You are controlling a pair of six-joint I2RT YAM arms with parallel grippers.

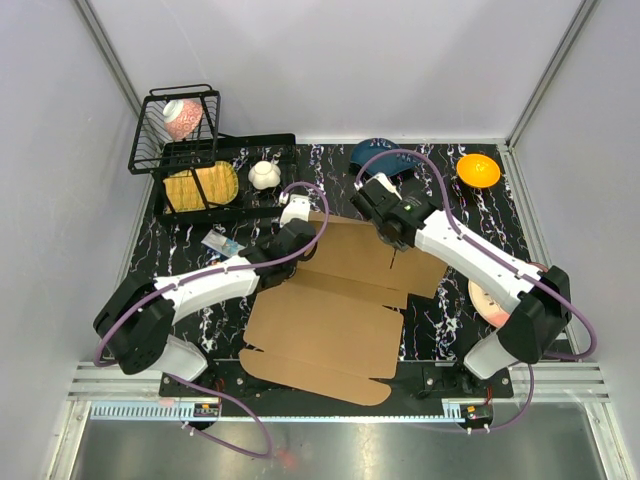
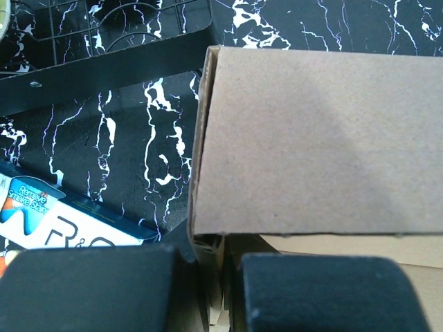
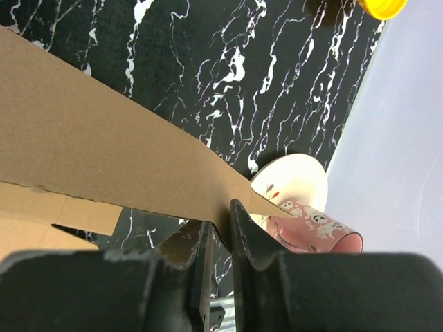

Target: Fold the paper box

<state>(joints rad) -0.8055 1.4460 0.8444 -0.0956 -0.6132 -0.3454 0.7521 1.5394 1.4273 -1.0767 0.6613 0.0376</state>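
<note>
The plain brown corrugated-cardboard paper box (image 1: 330, 310) is spread partly unfolded on the black, white-veined worktop (image 1: 500, 215), between both pincers. An upright panel's edge is clenched in the left pincer (image 2: 211, 259). A flap's pointed corner is clamped in the right pincer (image 3: 220, 228), with a pink printed cup (image 3: 311, 227) seen just beyond it.

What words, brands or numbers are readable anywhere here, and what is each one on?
"R": big dark letter on the white part of the blue packet left of the box; the letters after it are cut off by the gripper's finger.
Small white line above the "R", same packet: too blurred to read for sure.
Box: plain, no print.
Top view: packet text too small to read.
Nothing else carries text.
</note>
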